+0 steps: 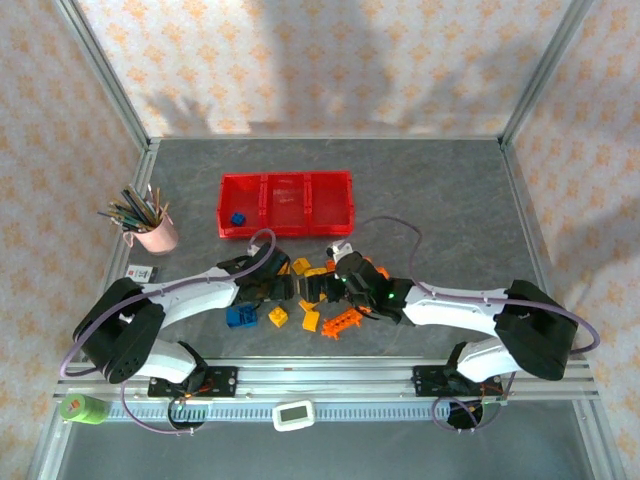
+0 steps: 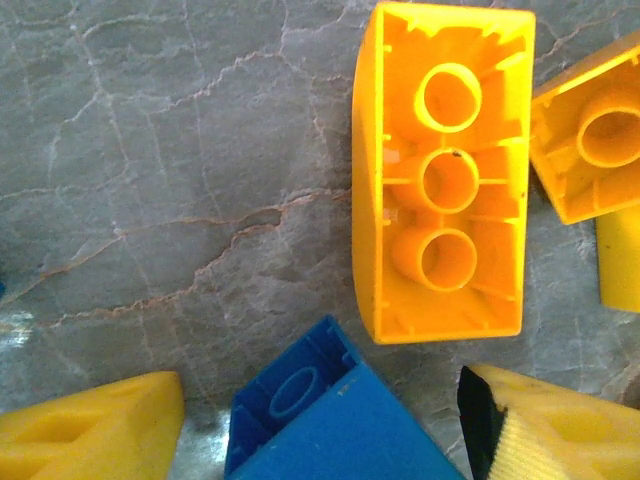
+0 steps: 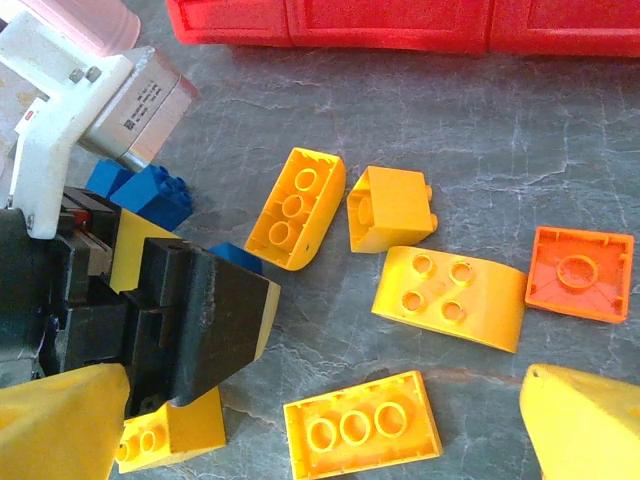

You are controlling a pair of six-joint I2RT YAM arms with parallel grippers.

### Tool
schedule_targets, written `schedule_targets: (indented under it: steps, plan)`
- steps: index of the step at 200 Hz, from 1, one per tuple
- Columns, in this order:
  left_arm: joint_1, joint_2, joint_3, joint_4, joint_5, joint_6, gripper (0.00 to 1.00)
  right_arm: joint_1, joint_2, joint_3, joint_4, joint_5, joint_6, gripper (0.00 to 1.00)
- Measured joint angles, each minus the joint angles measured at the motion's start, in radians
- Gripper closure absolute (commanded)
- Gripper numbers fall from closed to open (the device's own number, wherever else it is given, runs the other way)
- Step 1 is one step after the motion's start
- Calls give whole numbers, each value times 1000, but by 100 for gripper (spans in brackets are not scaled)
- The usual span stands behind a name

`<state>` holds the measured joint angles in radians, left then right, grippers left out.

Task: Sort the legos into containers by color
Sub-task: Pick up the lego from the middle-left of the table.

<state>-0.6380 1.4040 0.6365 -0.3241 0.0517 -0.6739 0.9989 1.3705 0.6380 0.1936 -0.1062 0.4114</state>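
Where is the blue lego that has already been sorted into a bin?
In the top view, the blue lego lies in the leftmost bin of the red tray, near its front wall, to the right of the pink pencil cup.

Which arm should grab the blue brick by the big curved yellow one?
Left. The left fingers sit open on both sides of that blue brick, while the right fingers are open above a flat yellow brick.

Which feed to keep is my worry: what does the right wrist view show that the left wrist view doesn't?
Right wrist adds: the red bins and an orange brick. Left wrist adds: a close look into a blue brick, hollow side showing. Shared: the curved yellow brick with three tubes, lying on the grey table.
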Motion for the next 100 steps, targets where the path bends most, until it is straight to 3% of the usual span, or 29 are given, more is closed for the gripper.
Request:
schedule_targets:
  steps: [100]
  plan:
    - [-4, 23, 8, -8, -55, -29, 47, 0, 0, -1, 10, 6, 0, 0]
